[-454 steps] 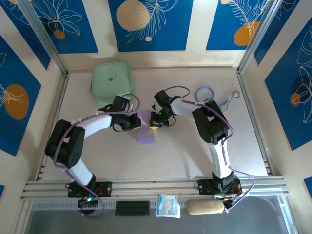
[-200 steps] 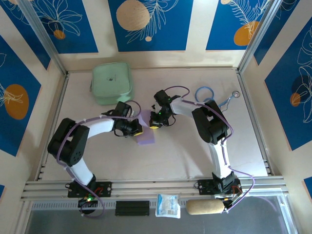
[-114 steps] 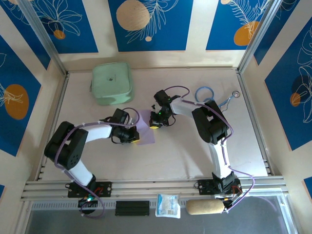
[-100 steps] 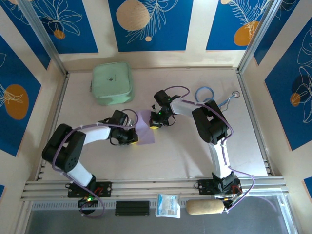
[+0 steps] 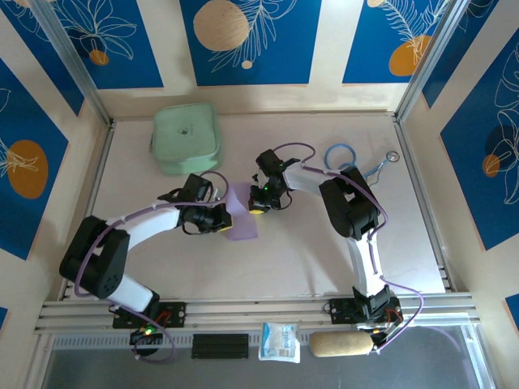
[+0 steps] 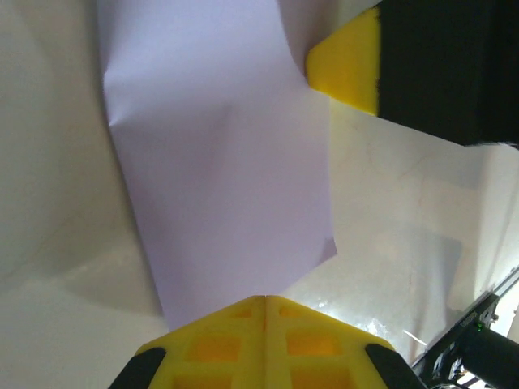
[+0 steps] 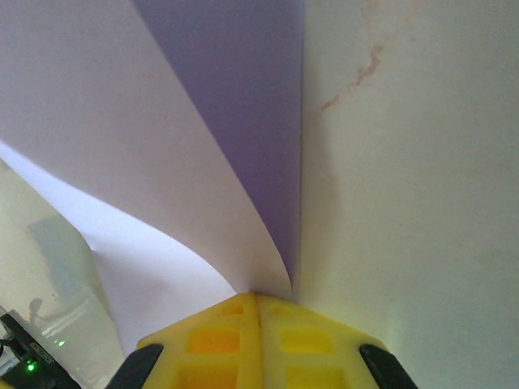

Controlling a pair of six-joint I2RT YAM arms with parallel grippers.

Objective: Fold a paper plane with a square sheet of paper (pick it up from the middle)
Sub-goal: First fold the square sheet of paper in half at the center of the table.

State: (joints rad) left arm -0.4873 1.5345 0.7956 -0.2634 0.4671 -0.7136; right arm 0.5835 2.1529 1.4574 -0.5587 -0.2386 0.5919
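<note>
Left wrist: your left gripper is shut, empty, over the square sheet of paper extending ahead.
The right gripper clamps its far edge.

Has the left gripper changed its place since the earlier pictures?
Yes. In the top view the left gripper, shut over the paper, has moved downward, away from the green pouch.

The square sheet of paper is lying mid-table, sitting between the left claw at its left edge and the right claw at its far-right edge. The pouch is resting behind them, leftward.
</note>
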